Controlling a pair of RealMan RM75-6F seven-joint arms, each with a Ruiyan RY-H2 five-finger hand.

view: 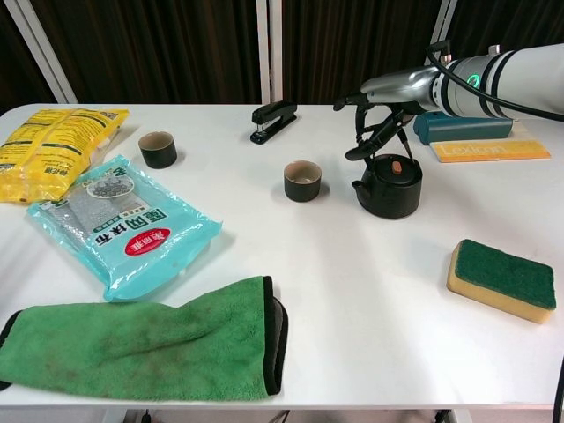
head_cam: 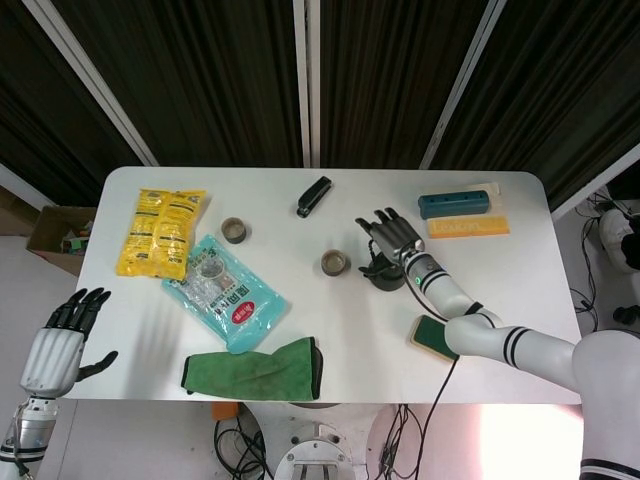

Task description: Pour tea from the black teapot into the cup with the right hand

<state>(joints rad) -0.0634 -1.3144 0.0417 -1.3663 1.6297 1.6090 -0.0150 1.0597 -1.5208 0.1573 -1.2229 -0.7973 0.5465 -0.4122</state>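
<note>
The black teapot (view: 388,186) stands upright on the white bench (view: 370,291), directly under the right hand (view: 381,119), lid on with a small reddish knob showing. That hand hovers over the pot with its dark fingers (view: 385,134) spread and pointing down toward the handle and lid; it grips nothing, though from the chest view I cannot tell whether a fingertip touches the handle. Just beside the pot, on the side away from the right arm, sits the cup (view: 302,180) (brown inside, dark outside), close but apart from it. A second cup (view: 158,149) stands well apart, farther along the same way, near a teal packet (view: 119,225) and a yellow packet (view: 53,150). Beyond the hand lies a black stapler (view: 272,120); behind the wrist are a blue box (view: 463,128) and an orange strip (view: 490,151). Nearer the robot lie a green-topped sponge (view: 502,279) and a green cloth (view: 141,339). The left hand (head_cam: 62,340) hangs off the bench edge, fingers apart, empty.
</note>
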